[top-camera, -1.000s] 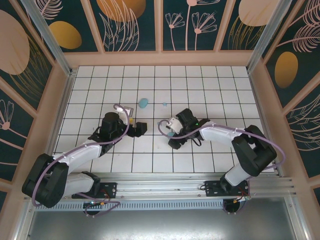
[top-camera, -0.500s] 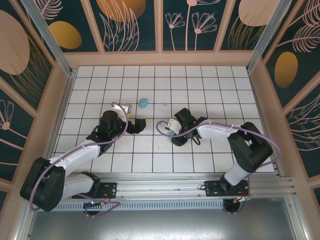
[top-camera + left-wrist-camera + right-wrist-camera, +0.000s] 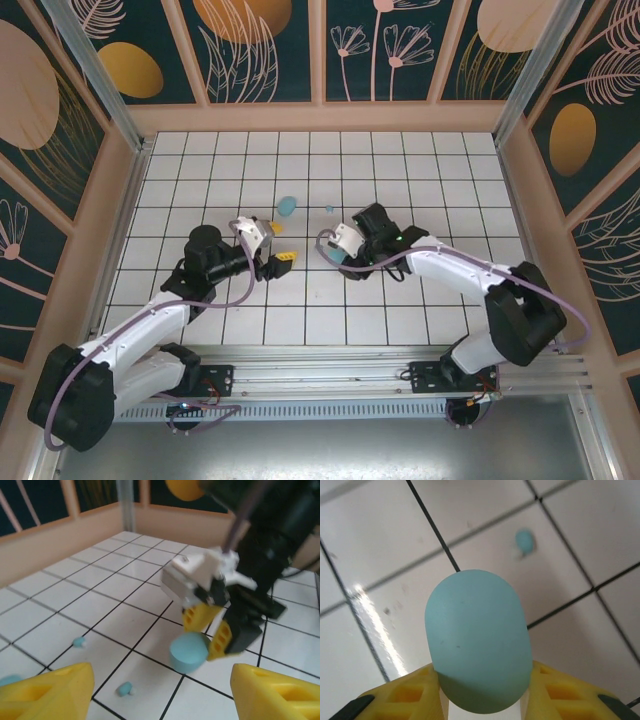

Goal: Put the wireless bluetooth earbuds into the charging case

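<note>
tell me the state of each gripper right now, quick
left gripper: open, holding nothing.
right gripper: shut on the light-blue charging case.

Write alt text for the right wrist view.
A light-blue oval charging case sits in the centre, gripped between the two yellow fingers of the right gripper at the bottom edge. Behind it is a white tiled table with dark grout lines, where one tiny light-blue earbud lies at upper right.
</note>
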{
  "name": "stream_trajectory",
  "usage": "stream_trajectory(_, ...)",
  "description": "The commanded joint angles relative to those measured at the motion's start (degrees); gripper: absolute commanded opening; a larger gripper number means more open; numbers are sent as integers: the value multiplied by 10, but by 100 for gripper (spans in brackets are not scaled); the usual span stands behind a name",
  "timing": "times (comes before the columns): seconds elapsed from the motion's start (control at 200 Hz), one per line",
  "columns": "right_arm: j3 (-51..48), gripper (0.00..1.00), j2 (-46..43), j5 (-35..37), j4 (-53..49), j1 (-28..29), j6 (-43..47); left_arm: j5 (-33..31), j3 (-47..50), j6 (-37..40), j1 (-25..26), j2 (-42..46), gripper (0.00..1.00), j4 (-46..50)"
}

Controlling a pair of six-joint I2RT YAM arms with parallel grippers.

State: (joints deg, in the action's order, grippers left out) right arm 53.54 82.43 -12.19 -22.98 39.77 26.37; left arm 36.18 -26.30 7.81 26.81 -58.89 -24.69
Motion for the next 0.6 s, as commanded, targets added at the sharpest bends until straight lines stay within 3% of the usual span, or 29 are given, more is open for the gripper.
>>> stream_trajectory(0.0,46,33,-35,-51,-57,7,20,63,-25,98,3,1,68,19)
stream_trajectory(0.215,103,32,-70,-93,-125,19,28,68,-71,137,24,-52,65,24)
stream_trajectory(0.596,143,30,-127,-120,-156,27,41,109,-128,133,66,-124,66,18)
